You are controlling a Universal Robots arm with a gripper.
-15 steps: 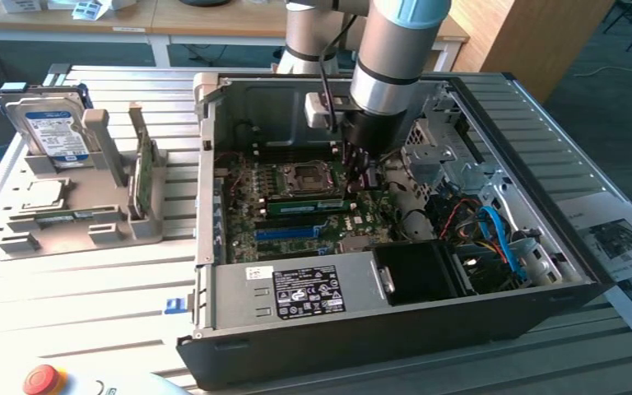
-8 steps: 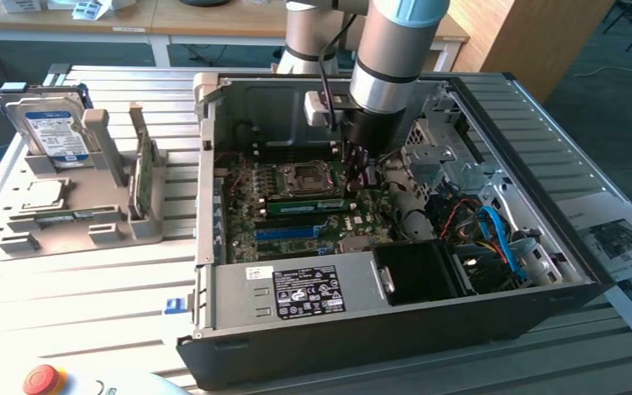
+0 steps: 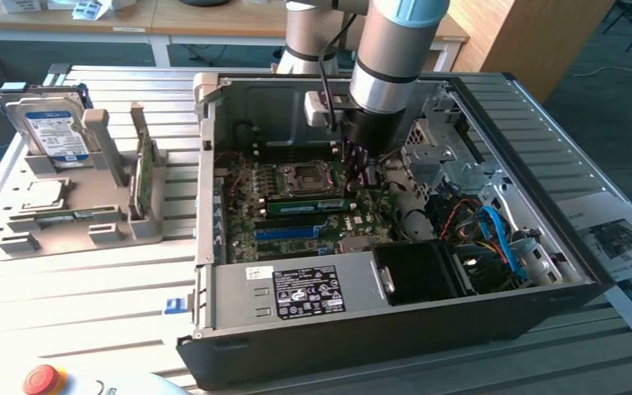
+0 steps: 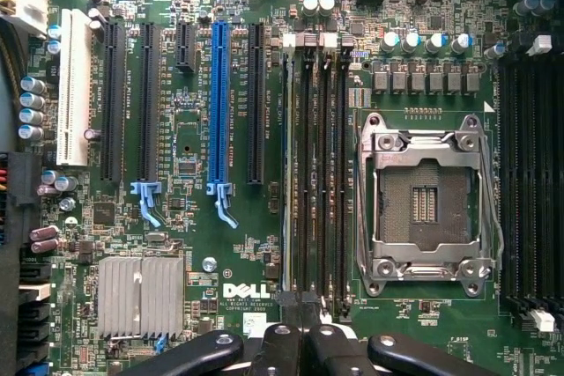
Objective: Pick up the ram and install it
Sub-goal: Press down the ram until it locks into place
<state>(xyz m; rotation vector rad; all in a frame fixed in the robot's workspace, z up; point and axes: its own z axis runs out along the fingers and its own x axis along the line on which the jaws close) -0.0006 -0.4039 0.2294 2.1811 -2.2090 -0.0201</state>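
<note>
An open computer case (image 3: 217, 288) holds a green motherboard (image 4: 194, 244). A slim green ram stick (image 3: 305, 205) stands in a memory slot beside the empty CPU socket (image 4: 427, 204). From above it shows edge-on (image 4: 286, 173) next to empty black slots. My gripper (image 3: 361, 169) hangs inside the case, above the board and near the stick's end at the exterior view's right. In the wrist view the gripper (image 4: 300, 339) is shut, its black fingers (image 4: 273, 350) pressed together with nothing visible between them.
A grey fixture (image 3: 30, 234) on the exterior view's left carries a hard drive (image 3: 55, 127), an upright green card (image 3: 141, 177) and small parts. The power supply (image 3: 294, 292), drive cage and cables (image 3: 492, 226) crowd the case. A long blue slot (image 4: 218, 103) and heatsink (image 4: 139, 295) lie on the board.
</note>
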